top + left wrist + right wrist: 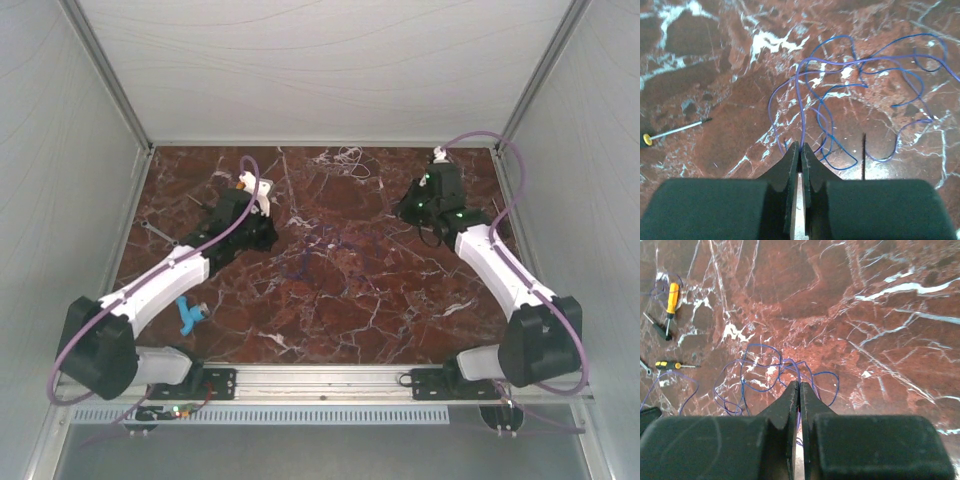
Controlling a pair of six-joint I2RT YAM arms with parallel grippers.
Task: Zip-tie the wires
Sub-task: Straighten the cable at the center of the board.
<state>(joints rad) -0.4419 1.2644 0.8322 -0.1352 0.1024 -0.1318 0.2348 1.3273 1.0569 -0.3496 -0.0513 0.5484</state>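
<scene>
While the zip tie lies flat and untouched on the bench, just to the right of my left hand, I judge the task to be at its gathering step: the wires sprawl in loose bluish loops ahead of both hands, not yet bundled. My left hand is pressed together, and 1 strand runs straight into its tips, so it seems to be pinching that strand, though the contact itself is hidden. My right hand is pressed together too, with loops just beyond its tips and what seems to be 1 strand pinched between them. Next, I think, the 2 hands need to draw the loops into 1 tight bunch. The right must then spread, take the strip by 1 end without scattering the strands, and thread it round.
</scene>
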